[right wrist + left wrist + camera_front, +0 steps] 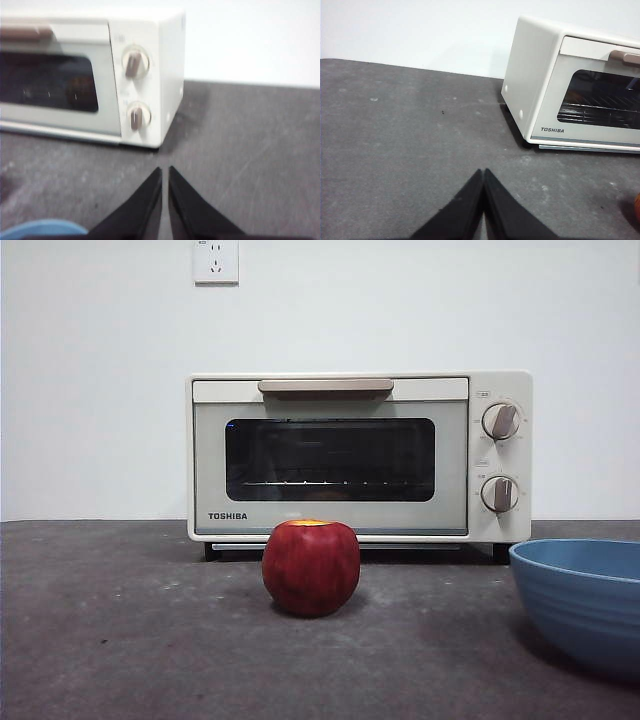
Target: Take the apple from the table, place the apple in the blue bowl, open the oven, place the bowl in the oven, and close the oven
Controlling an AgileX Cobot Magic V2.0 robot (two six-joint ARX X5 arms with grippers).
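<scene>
On the tabletop [120,640] the apple [311,567] sits alone before the shut oven [360,457], so a gripper [483,172], jaws now pressed together and empty, must open wide and grab it.

The apple [311,568] is dark red with a yellow patch on top. The bowl [585,600] is matte blue with faint ridges. The oven [358,456] is cream-white, with dark glass, a beige handle [326,386] and black lettering. The tabletop [130,640] is mottled dark grey with pale scuffs.
</scene>
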